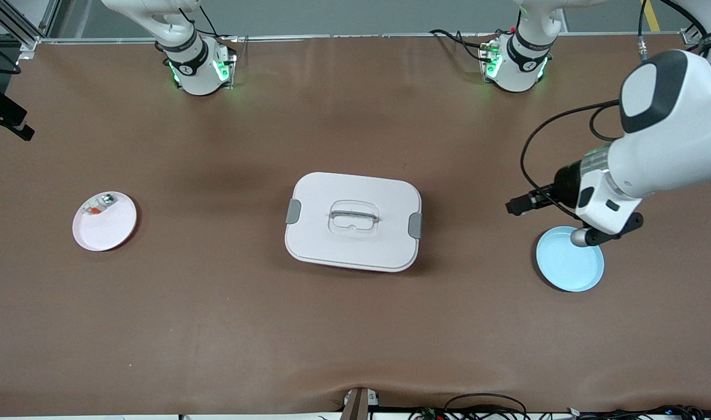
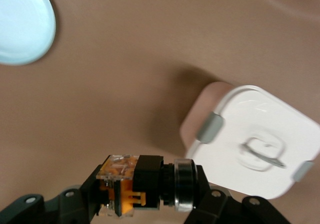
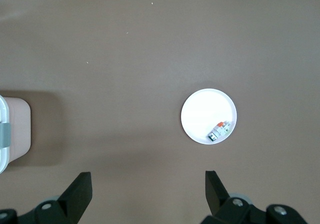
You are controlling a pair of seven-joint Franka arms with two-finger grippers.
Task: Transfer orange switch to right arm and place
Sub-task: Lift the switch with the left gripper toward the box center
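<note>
The orange switch [image 2: 142, 184] is a black body with an orange block and a silver ring, lying crosswise between the black fingers of my left gripper [image 2: 147, 191], which is shut on it. In the front view the left gripper [image 1: 592, 235] hangs over the rim of the light blue plate [image 1: 568, 267], and the switch is hidden. My right gripper [image 3: 147, 191] is open with nothing between its fingers. It is high above the bare brown table, past the pink plate on the side away from the white box, and only the right arm's base shows in the front view.
A white lidded box [image 1: 353, 221] with grey clasps sits mid-table. A pink plate [image 1: 113, 227] toward the right arm's end holds a small silvery-white and orange-red part [image 1: 98, 205]. The blue plate [image 2: 22, 23] holds nothing.
</note>
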